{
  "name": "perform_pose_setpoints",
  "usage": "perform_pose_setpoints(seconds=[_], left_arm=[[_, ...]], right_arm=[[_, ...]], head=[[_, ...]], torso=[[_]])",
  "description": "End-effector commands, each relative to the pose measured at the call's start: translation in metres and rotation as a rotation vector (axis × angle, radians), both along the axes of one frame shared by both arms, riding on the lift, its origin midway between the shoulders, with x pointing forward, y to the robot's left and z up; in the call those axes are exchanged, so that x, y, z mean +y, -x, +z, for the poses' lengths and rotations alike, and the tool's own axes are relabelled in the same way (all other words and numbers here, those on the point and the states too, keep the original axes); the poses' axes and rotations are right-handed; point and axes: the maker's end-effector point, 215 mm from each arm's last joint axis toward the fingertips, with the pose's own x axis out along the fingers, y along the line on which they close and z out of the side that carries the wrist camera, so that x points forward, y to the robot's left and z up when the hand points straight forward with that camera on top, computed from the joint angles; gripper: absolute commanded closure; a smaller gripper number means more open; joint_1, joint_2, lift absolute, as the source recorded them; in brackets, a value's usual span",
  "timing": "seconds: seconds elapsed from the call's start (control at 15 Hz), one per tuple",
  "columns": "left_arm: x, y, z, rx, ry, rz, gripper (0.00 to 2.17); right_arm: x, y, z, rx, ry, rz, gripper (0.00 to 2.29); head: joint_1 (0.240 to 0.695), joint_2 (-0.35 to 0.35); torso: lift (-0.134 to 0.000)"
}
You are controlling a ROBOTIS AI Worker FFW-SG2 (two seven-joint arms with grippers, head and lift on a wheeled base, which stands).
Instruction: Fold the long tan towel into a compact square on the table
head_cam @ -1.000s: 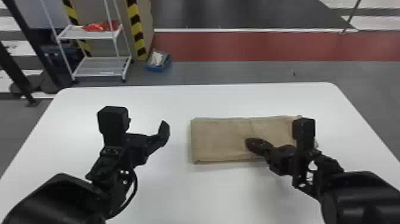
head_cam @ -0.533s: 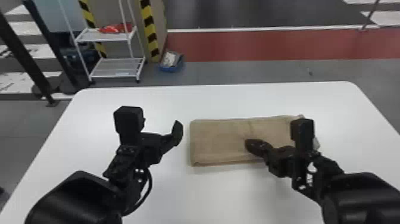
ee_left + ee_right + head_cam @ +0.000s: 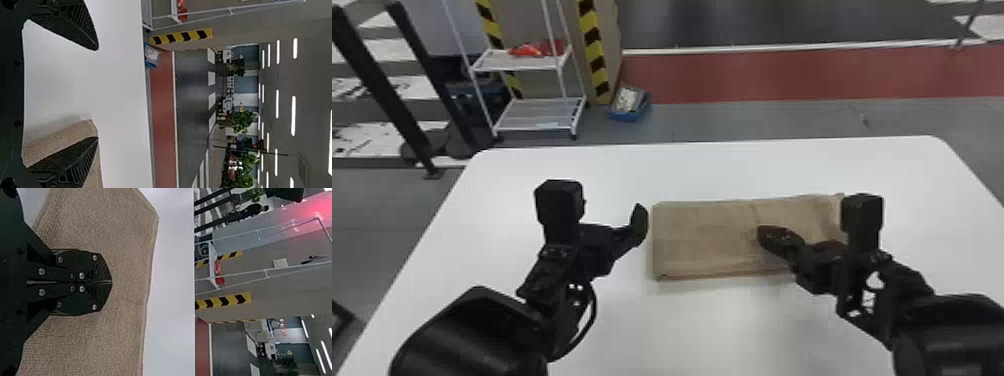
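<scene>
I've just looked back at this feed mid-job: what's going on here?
The robot has both arms at the tan towel, a flat oblong on the table, not yet a compact square. Its right gripper is closed over the towel; any grip on it is unclear. The left gripper is open at the towel's left end.

Looks like a big open workshop or lab hall, honestly can't pin down which. Got black-and-yellow hazard stripes [image 3: 592, 45], a white metal rack [image 3: 539, 117], a red band [image 3: 757, 77] across the grey floor [image 3: 757, 120], plus rows of ceiling strip lights [image 3: 293, 115] and some green plants [image 3: 241, 121] way in the back.
</scene>
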Motion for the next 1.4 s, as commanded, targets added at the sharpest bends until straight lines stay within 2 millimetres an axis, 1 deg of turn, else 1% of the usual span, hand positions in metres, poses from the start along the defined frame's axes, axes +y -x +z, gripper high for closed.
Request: perform_pose_setpoints(seconds=[0.0,0.07,0.13,0.27,0.33,0.4,0.47,0.53,0.6,0.67,0.73,0.8,0.87,0.93,1.0,1.07,1.13,1.2,1.33], left_arm=[[-0.003,0.001,-0.001,0.001,0.002,-0.003,0.07],[-0.006,0.001,-0.001,0.003,0.004,-0.007,0.07],[-0.011,0.002,-0.002,0.006,0.007,-0.014,0.07],[-0.022,0.004,-0.006,0.011,0.007,-0.029,0.07],[-0.027,0.005,-0.009,0.015,0.002,-0.038,0.08],[-0.036,0.006,-0.014,0.022,-0.003,-0.051,0.09],[-0.042,0.005,-0.016,0.02,-0.005,-0.059,0.09],[-0.051,0.003,-0.013,-0.002,0.005,-0.066,0.08],[-0.062,0.001,-0.013,-0.004,0.011,-0.08,0.08],[-0.071,0.001,-0.015,-0.001,0.015,-0.089,0.1],[-0.082,0.001,-0.019,0.008,0.019,-0.101,0.18],[-0.094,-0.001,-0.022,0.007,0.029,-0.111,0.21],[-0.103,-0.001,-0.023,0.0,0.036,-0.118,0.21],[-0.112,0.001,-0.033,0.016,0.033,-0.12,0.22],[-0.122,0.001,-0.035,0.008,0.046,-0.122,0.43],[-0.13,0.0,-0.038,0.007,0.058,-0.127,0.95],[-0.134,-0.002,-0.042,0.018,0.065,-0.129,1.7],[-0.137,-0.005,-0.046,0.026,0.067,-0.129,2.14],[-0.139,-0.011,-0.047,0.029,0.054,-0.138,2.14]], right_arm=[[-0.026,-0.001,0.019,-0.032,-0.017,-0.039,2.14],[-0.04,-0.004,0.031,-0.052,-0.03,-0.058,2.14],[-0.056,-0.005,0.039,-0.062,-0.032,-0.071,1.96],[-0.102,-0.009,0.055,-0.086,-0.033,-0.101,1.85],[-0.128,-0.01,0.065,-0.098,-0.037,-0.106,1.85],[-0.154,-0.009,0.073,-0.104,-0.04,-0.114,1.84],[-0.175,-0.009,0.079,-0.108,-0.042,-0.122,1.84],[-0.199,-0.006,0.081,-0.106,-0.039,-0.13,1.62],[-0.214,-0.003,0.081,-0.095,-0.055,-0.106,1.49],[-0.228,0.0,0.086,-0.098,-0.077,-0.099,1.49],[-0.241,0.003,0.087,-0.095,-0.087,-0.098,1.44],[-0.25,0.006,0.085,-0.088,-0.103,-0.1,1.22],[-0.258,0.009,0.082,-0.082,-0.114,-0.106,1.0],[-0.266,0.01,0.08,-0.076,-0.114,-0.112,0.54],[-0.271,0.012,0.077,-0.067,-0.115,-0.117,0.1],[-0.275,0.013,0.076,-0.065,-0.11,-0.123,0.02],[-0.279,0.013,0.076,-0.063,-0.112,-0.127,0.02],[-0.286,0.013,0.076,-0.055,-0.115,-0.137,0.02],[-0.294,0.013,0.069,-0.03,-0.131,-0.15,0.03]], head=[[0.695,0.08],[0.695,0.072],[0.695,0.061],[0.695,0.033],[0.695,0.014],[0.695,-0.03],[0.695,-0.057],[0.695,-0.086],[0.695,-0.11],[0.695,-0.137],[0.695,-0.164],[0.695,-0.204],[0.695,-0.224],[0.695,-0.247],[0.695,-0.28],[0.695,-0.28],[0.695,-0.31],[0.695,-0.324],[0.695,-0.342]], torso=[[-0.125],[-0.125],[-0.125],[-0.125],[-0.125],[-0.125],[-0.125],[-0.125],[-0.125],[-0.125],[-0.125],[-0.125],[-0.125],[-0.125],[-0.125],[-0.125],[-0.125],[-0.125],[-0.125]])
